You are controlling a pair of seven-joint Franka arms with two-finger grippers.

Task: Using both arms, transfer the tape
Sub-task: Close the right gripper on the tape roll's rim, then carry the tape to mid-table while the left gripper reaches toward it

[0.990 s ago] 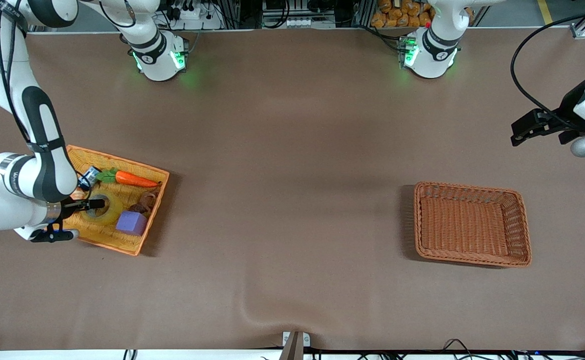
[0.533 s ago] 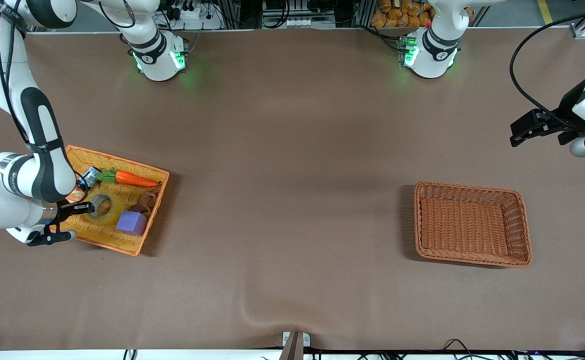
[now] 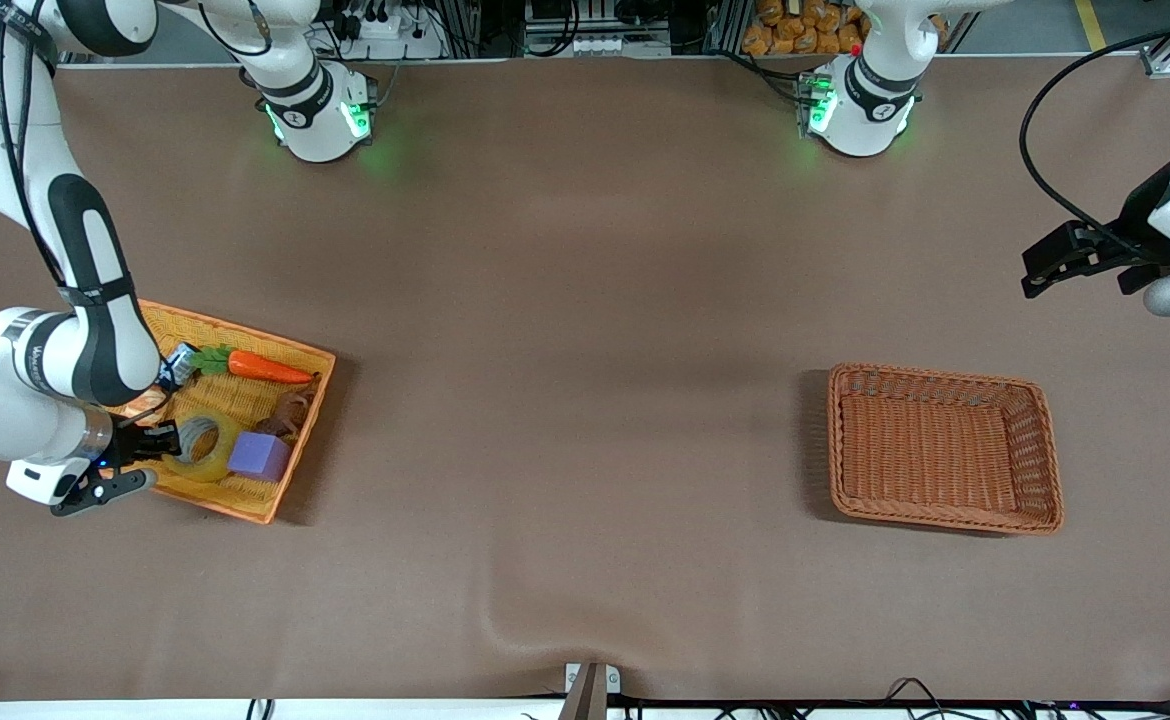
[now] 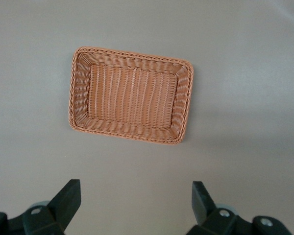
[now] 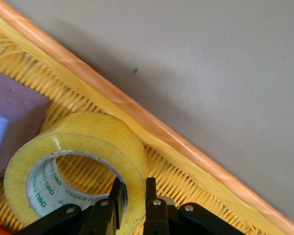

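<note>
Yellow basket (image 3: 290,480) dragged nearer camera; right gripper (image 5: 132,193) clenched on "deli" tape (image 5: 88,142); left gripper (image 4: 134,205) still open.

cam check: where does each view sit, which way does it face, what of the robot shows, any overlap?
Front: high across the table, facing both arms' bases; shows both arms.
Left wrist: looks down past the open left gripper at the brown basket.
Right wrist: close on the right gripper shut on the tape in the yellow basket.
Shared: front shows both baskets.

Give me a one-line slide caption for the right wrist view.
Right gripper shut on the wall of the yellow tape roll, beside a purple cube in the yellow wicker basket.
</note>
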